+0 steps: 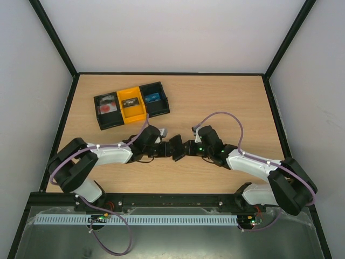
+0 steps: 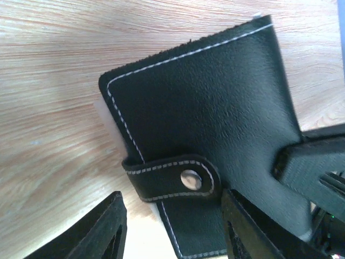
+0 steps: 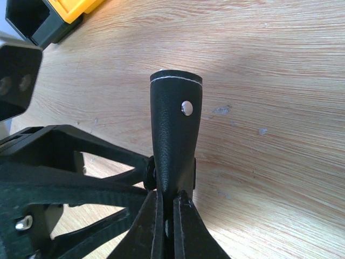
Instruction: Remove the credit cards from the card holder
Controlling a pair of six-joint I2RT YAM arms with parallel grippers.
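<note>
The card holder [image 1: 176,149], a black wallet with white stitching, hangs over the table's middle between the two arms. Its strap [image 2: 178,178] is snapped shut. My right gripper [image 3: 172,200] is shut on the holder's [image 3: 173,124] near edge and holds it upright, edge-on. My left gripper [image 2: 172,213] is open. Its left finger [image 2: 110,226] is clear of the wallet [image 2: 205,102] and its right finger [image 2: 242,226] lies against the wallet's face below the strap. The credit cards are hidden inside. Only a pale sliver [image 2: 105,120] shows at the wallet's left edge, and I cannot tell whether it is a card.
A black-and-yellow three-compartment tray [image 1: 133,111] stands at the back left, with a red-and-white thing in its left compartment and a blue thing [image 1: 153,98] in its right one. Its corner [image 3: 59,16] shows in the right wrist view. Black frame rails border the table.
</note>
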